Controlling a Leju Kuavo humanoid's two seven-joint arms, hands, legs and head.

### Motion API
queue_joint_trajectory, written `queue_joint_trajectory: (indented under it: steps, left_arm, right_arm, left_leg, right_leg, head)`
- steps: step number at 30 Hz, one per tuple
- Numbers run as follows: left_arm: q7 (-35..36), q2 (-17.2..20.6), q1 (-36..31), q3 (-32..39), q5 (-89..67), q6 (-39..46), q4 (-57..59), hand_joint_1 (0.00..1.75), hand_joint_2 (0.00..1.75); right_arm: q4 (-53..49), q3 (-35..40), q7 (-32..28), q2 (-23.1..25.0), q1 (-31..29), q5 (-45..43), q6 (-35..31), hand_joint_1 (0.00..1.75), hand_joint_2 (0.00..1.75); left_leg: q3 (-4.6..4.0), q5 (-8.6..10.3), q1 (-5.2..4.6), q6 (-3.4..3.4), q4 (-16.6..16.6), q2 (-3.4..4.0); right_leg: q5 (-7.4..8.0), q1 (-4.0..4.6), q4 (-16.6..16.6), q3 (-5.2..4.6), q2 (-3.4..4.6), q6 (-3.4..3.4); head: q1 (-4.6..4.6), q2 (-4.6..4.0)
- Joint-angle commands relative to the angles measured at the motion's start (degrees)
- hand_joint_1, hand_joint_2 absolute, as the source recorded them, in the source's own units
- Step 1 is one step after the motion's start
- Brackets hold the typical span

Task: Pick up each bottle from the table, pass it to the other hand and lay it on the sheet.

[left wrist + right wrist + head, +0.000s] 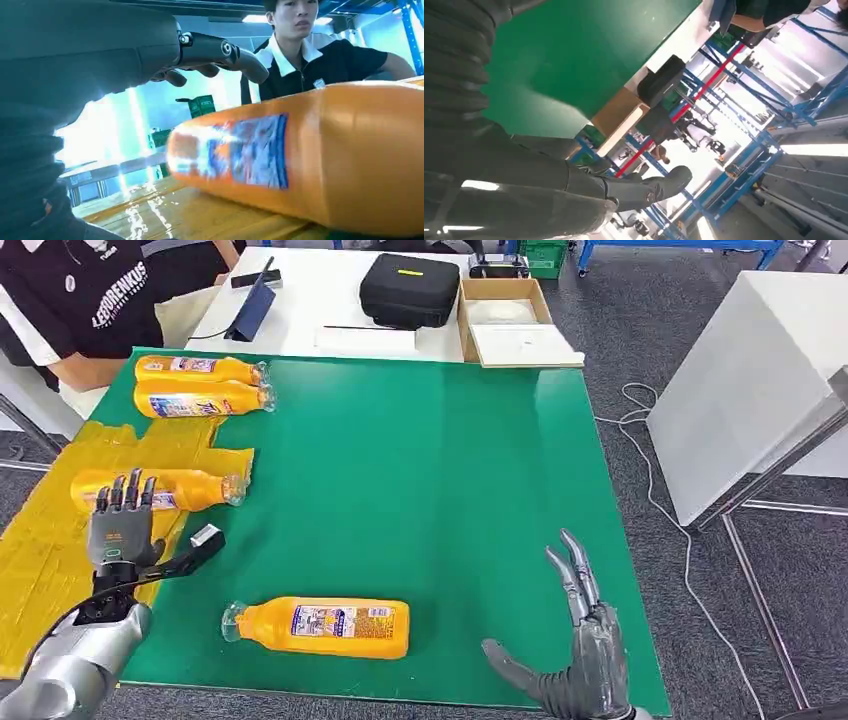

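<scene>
Right hand [575,655] nearest us, fingers spread, holding nothing, over green mat [420,470]; left hand [125,530] likewise open, empty, fingertips at bottle on sheet [160,490]; we count four orange plastic bottles, all lying flat; nearest bottle [320,627] between our hands on mat; two far bottles [200,385] side by side, touching; crinkled yellow sheet [40,550] at mat's left.

Head view evenly lit, sharp, soft shadows only. Green table [430,480] shows mild sheen near far edge. Left wrist view: bottle [310,155] close and blurred, label smeared, background windows blown out, glare on yellow sheet [165,215]. Right wrist view: strong backlight, ceiling lights overexposed, hand [574,185] dark, soft focus.
</scene>
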Motion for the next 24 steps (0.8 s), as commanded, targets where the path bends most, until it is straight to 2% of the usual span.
queue_joint_trajectory:
  steps: [1,5,7,9,11,12,13,14,16,17,19,21,24]
  left_arm:
    - [0.1,-2.5,-5.8,-0.6,-1.4,0.0,5.9,0.0,1.75]
    - [-1.2,-4.7,-7.2,-1.2,-0.6,0.0,5.1,0.0,1.75]
    - [-7.4,-7.3,-6.6,3.2,5.3,0.0,1.6,0.0,1.75]
    - [-17.7,-11.5,-7.0,8.7,14.9,0.0,-0.3,0.0,1.75]
    - [-17.7,-11.5,-7.0,8.7,14.9,0.0,-0.3,0.0,1.75]
    - [-21.1,-13.1,-7.2,10.0,18.6,-0.1,-0.3,0.0,1.75]
    - [-33.3,-16.1,-7.4,14.1,32.9,-10.1,-2.1,0.0,1.75]
    - [-36.2,-18.2,-6.5,14.4,38.8,-16.1,-5.4,0.0,1.75]
    - [-35.0,-22.0,-2.6,4.5,37.6,-16.4,-14.5,0.0,1.75]
    - [-32.3,-22.8,-1.5,1.1,38.6,-16.1,-17.1,0.0,1.75]
    - [-31.6,-23.1,-1.5,0.4,38.7,-15.9,-17.5,0.0,1.75]
    - [-32.3,-21.8,-1.3,-2.4,41.7,-16.5,-17.6,0.0,1.75]
    - [-33.5,-23.8,0.7,-8.0,45.0,-19.2,-23.0,0.0,1.75]
  right_arm:
    - [2.9,-1.2,-0.1,0.9,-1.4,0.6,0.0,0.0,1.75]
    - [3.4,-0.4,0.0,0.6,-2.0,0.1,0.1,0.0,1.75]
    - [4.9,0.4,0.2,1.4,-3.5,1.1,-0.2,0.0,1.75]
    - [6.9,2.1,0.9,3.5,-5.9,5.0,0.1,0.0,1.75]
    - [6.9,2.1,0.9,3.5,-5.9,5.0,0.1,0.0,1.75]
    - [7.6,2.8,1.4,4.1,-6.7,6.2,0.5,0.0,1.75]
    - [9.5,4.4,2.8,4.7,-8.7,9.2,0.8,0.0,1.75]
    - [11.3,5.9,3.8,5.4,-10.6,10.9,0.8,0.0,1.75]
    - [14.6,8.6,6.8,7.9,-13.9,13.4,-0.5,0.0,1.75]
    - [15.1,9.5,7.7,8.1,-14.6,13.9,-0.8,0.0,1.75]
    - [15.1,9.8,8.1,8.3,-14.7,14.0,-0.9,0.0,1.75]
    - [14.8,10.3,8.6,7.6,-14.6,13.7,-0.7,0.0,1.75]
    - [17.8,13.0,9.3,9.1,-16.4,12.9,3.6,0.0,1.75]
  left_leg:
    - [0.07,0.0,0.03,-0.1,0.0,-0.14]
    - [0.16,-0.01,0.04,-0.16,0.0,-0.28]
    - [0.05,0.03,0.03,-0.08,0.0,-0.18]
    - [0.1,0.03,0.02,-0.1,0.0,-0.21]
    - [0.23,0.0,0.03,-0.2,0.0,-0.36]
    - [0.13,0.02,0.03,-0.12,0.0,-0.23]
    - [0.1,0.02,0.03,-0.1,0.0,-0.16]
    - [0.15,0.04,0.02,-0.13,0.0,-0.29]
    - [0.09,0.05,0.02,-0.08,0.0,-0.12]
    - [0.17,0.05,-0.02,-0.12,0.0,-0.18]
    - [0.06,0.06,0.0,-0.08,0.0,-0.17]
    - [0.13,0.03,0.01,-0.1,0.0,-0.23]
    - [0.13,0.01,0.02,-0.12,0.0,-0.16]
  right_leg:
    - [-0.04,0.02,0.0,0.12,-0.15,-0.02]
    - [-0.09,0.03,0.0,0.23,-0.3,-0.02]
    - [-0.02,0.02,0.0,0.1,-0.19,-0.01]
    - [-0.02,0.01,-0.1,0.16,-0.22,0.0]
    - [-0.09,0.01,0.0,0.35,-0.39,0.0]
    - [-0.04,0.03,0.0,0.21,-0.24,0.0]
    - [-0.01,0.03,0.0,0.17,-0.17,0.0]
    - [-0.05,0.01,0.0,0.26,-0.3,0.0]
    - [0.04,0.02,-0.1,0.16,-0.12,0.01]
    - [0.01,-0.03,-0.1,0.24,-0.18,0.02]
    - [0.03,-0.01,-0.1,0.12,-0.19,0.01]
    - [-0.01,-0.01,-0.1,0.23,-0.27,0.01]
    - [0.03,0.0,0.0,0.28,-0.17,0.01]
  head:
    - [0.0,0.0]
    - [0.0,0.0]
    - [0.0,0.0]
    - [0.0,0.0]
    - [-0.02,0.0]
    - [-0.02,0.0]
    - [0.02,0.0]
    - [0.0,0.0]
    - [-0.02,0.0]
    - [-0.02,0.0]
    - [-0.02,0.0]
    - [0.0,0.0]
    - [-0.02,0.0]
